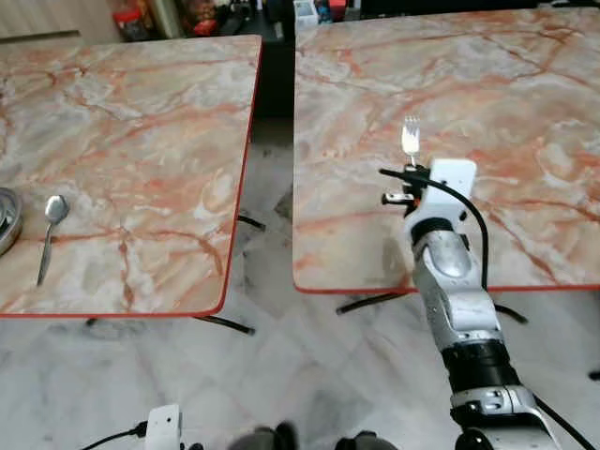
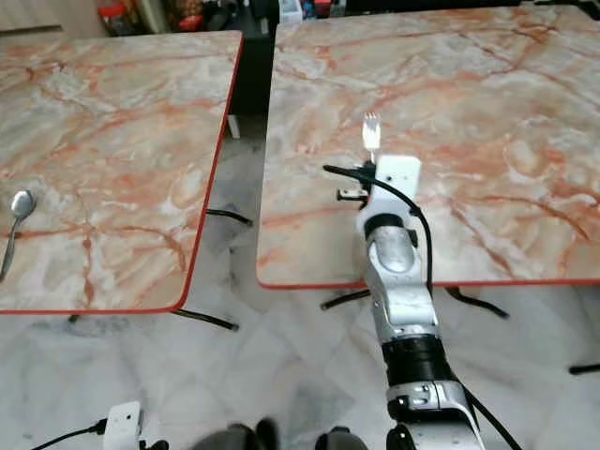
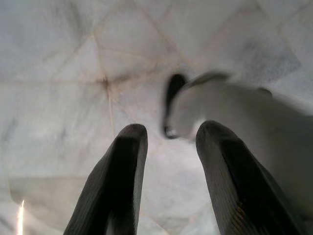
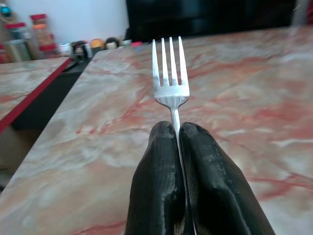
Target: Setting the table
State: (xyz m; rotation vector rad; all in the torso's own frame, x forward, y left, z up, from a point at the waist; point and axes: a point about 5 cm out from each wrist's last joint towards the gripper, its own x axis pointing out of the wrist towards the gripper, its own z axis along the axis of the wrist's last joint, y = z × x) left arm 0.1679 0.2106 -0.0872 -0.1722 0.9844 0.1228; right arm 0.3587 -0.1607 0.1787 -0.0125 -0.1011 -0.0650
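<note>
Two pink-veined marble tables with red edging sit side by side, the right table (image 1: 525,112) and the left table (image 1: 122,141), split by a narrow gap of pale tiled floor (image 1: 272,356). Over the right table's near left part, the right gripper (image 4: 178,134) has its black fingers pinched tight on the stem of a silver metal fork (image 4: 169,73), tines forward. Looks like the carry-and-place step: next comes choosing a spot, with wide bare marble ahead. On the left table's near left lie a silver spoon (image 1: 51,234) and a steel dish rim (image 1: 7,217). The left gripper (image 3: 168,147) hangs parted, holding nothing.
</note>
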